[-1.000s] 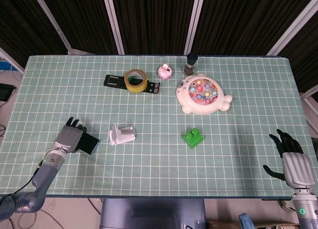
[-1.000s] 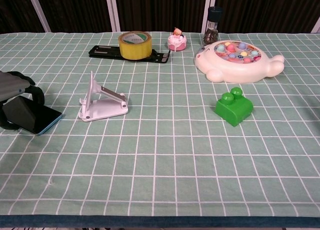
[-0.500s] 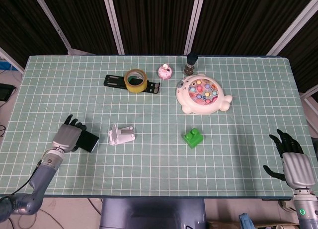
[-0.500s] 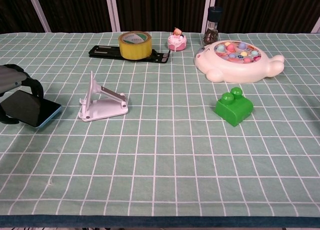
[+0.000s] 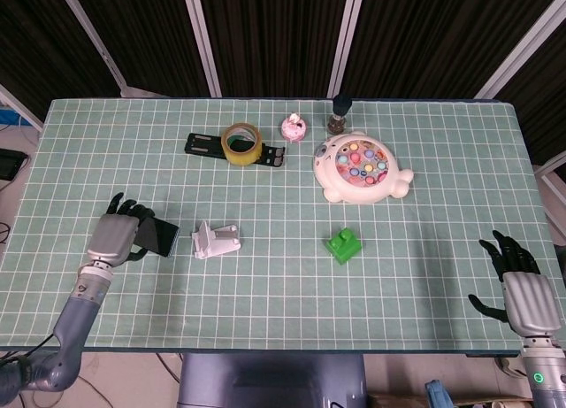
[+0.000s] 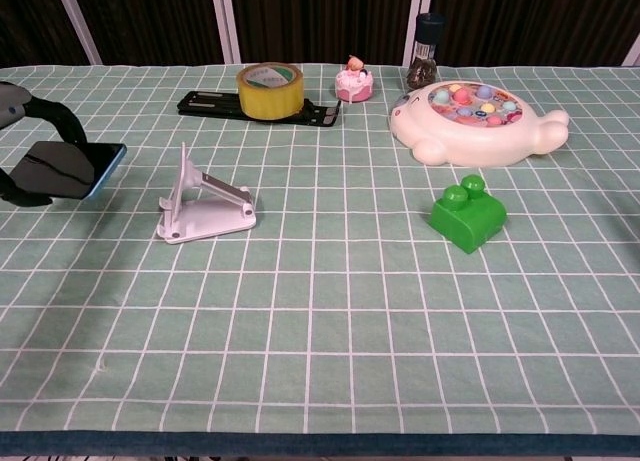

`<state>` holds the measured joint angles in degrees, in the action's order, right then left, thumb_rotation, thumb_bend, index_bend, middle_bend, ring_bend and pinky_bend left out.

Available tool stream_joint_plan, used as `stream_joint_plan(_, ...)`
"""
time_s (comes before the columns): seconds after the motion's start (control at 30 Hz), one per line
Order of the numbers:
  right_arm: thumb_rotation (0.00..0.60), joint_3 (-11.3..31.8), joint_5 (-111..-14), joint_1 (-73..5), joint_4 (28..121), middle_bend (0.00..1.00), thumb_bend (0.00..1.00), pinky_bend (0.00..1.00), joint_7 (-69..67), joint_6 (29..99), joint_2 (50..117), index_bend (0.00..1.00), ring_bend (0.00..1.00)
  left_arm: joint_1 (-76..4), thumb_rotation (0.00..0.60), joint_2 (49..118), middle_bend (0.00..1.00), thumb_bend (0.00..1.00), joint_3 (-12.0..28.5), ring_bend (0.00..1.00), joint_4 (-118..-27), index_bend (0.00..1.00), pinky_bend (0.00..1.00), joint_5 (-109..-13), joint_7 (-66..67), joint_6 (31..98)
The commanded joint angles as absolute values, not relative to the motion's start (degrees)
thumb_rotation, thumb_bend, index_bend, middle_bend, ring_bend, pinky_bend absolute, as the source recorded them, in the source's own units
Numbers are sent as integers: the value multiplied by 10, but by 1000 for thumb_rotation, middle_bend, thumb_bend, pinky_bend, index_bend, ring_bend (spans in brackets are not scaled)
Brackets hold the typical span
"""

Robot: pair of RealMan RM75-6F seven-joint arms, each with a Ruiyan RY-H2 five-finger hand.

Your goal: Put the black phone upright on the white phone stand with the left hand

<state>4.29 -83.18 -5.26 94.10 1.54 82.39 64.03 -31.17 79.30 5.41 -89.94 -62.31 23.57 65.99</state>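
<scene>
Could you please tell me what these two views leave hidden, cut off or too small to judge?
- Left robot hand: chest view's left edge cuts it; only fingers around the black phone and a bit of its silver back show.
- Phone's underside: hidden in both views.
- Right robot hand: absent from chest view; head view shows only its back.
- Yellow tape roll: label print too small.
- Black strip: partly covered by the tape roll.
</scene>
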Motion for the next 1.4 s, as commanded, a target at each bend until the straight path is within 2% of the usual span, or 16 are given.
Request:
stream_joint_plan(0.03,600,43,-832,-53,941,0,280,134,15,824,640,159,0,-295,600,805,640,481,75,140,-920,605,0,-621,200,686)
stream_joint_plan(0.4,600,43,-832,-53,941,0,280,134,14,824,640,159,0,-266,600,831,639,481,116,140,-974,604,0,-610,79,713)
stream_joint_plan(0.73,600,43,-832,-53,941,0,280,134,11,823,639,160,0,-265,600,859,637,479,142,140,-1000,594,0,-561,-5,670)
stream_joint_plan(0.87,600,43,-833,-53,941,0,280,134,10,823,639,160,0,-269,600,857,636,478,146,140,-1002,592,0,-548,-39,630)
stream_joint_plan(1.4,600,43,-833,-53,940,0,281,134,9,823,639,161,0,-268,600,850,637,478,163,140,-1012,592,0,-525,-101,592)
